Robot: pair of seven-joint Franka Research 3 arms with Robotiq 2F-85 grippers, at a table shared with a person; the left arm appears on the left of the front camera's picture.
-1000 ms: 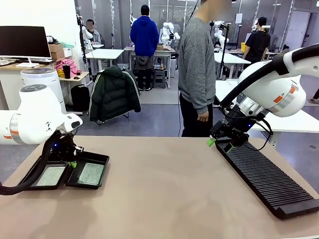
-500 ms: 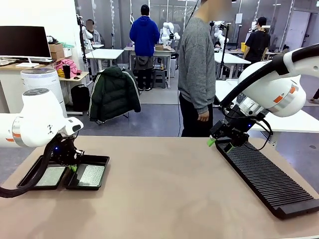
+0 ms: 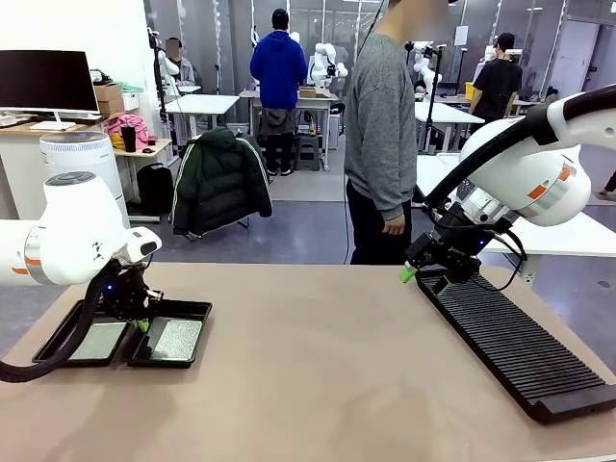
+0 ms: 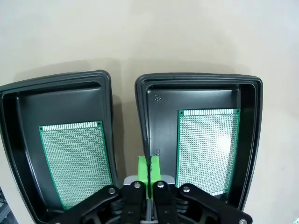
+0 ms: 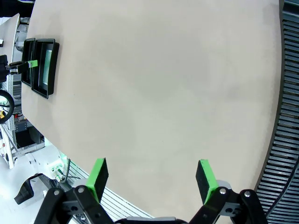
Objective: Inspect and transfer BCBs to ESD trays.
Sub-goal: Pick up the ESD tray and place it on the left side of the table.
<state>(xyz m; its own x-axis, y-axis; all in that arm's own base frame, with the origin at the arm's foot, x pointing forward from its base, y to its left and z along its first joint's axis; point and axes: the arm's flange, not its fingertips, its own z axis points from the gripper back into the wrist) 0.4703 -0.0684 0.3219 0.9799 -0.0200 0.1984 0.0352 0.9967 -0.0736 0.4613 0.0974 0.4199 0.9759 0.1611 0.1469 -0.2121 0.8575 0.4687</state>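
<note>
Two black ESD trays stand side by side at the table's left, the left tray and the right tray. Each holds one green BCB lying flat: one board on the left, the other on the right. My left gripper hangs just above the gap between the trays, its green pads pressed together on nothing. My right gripper stands open and empty over the far end of the rack.
A long black slotted rack lies along the table's right side. A person in a grey sweater stands at the far edge, hands down. The trays appear far off in the right wrist view, with bare table between.
My left arm has come down a little over the trays. Both boards lie as before. The right arm has not moved.
</note>
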